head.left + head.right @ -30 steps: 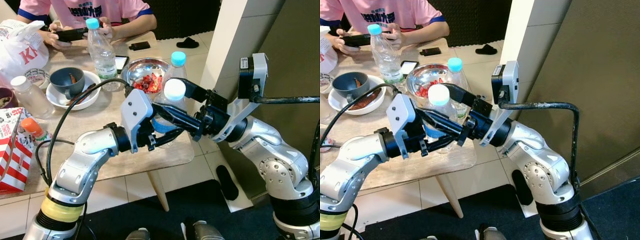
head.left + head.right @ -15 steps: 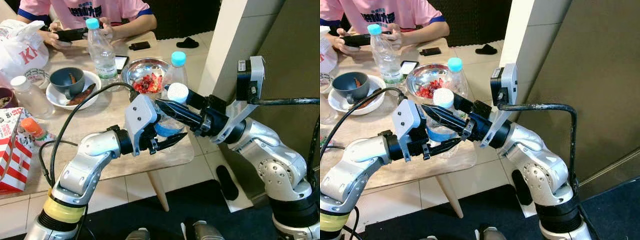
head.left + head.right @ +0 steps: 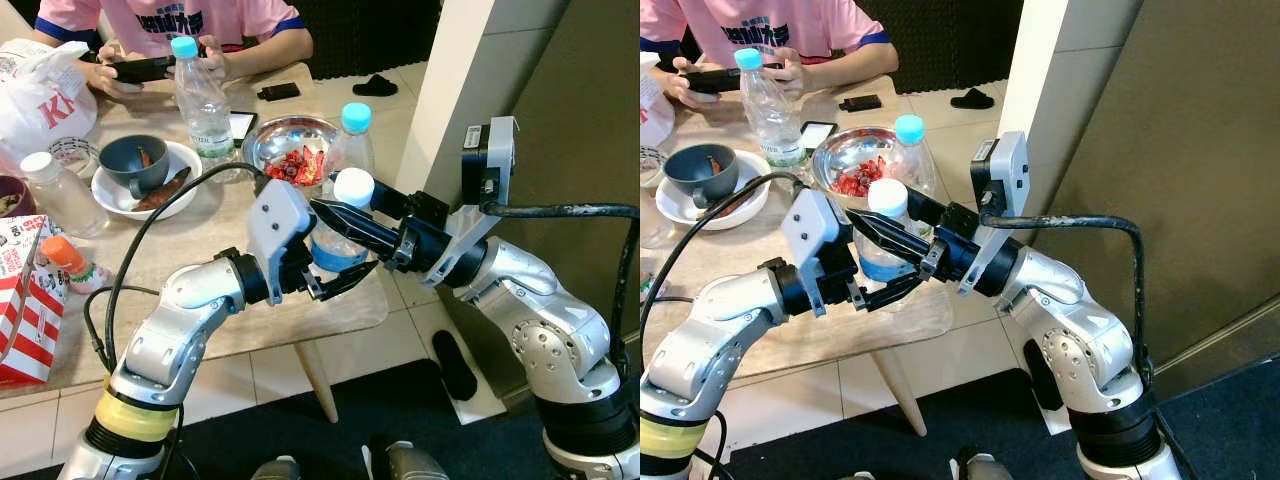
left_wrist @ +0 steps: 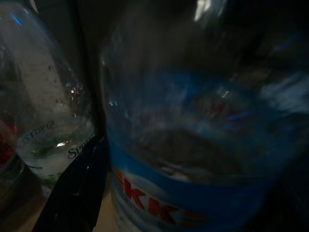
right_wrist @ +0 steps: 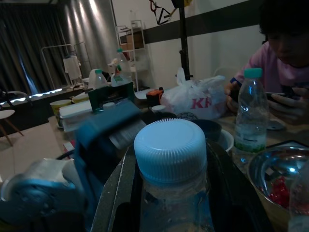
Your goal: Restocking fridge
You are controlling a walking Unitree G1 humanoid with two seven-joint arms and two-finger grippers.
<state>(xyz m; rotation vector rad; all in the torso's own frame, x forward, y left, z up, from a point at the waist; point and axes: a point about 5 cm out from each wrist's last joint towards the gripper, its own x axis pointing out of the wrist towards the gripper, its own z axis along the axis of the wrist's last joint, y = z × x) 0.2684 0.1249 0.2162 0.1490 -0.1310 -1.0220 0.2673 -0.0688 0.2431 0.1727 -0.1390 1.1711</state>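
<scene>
Where hands meet, bottle, "KK" label

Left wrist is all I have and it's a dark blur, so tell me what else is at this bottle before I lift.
Observer: The right gripper reaches in at the neck of the bottle, just under its white cap.
Operator: Name the clear thing beside it.
Observer: A second bottle, blue-capped, stands on the table just behind, next to a steel bowl.
Operator: Tell me who is near.
Observer: A person sits at the table's far end, holding a phone.
</scene>
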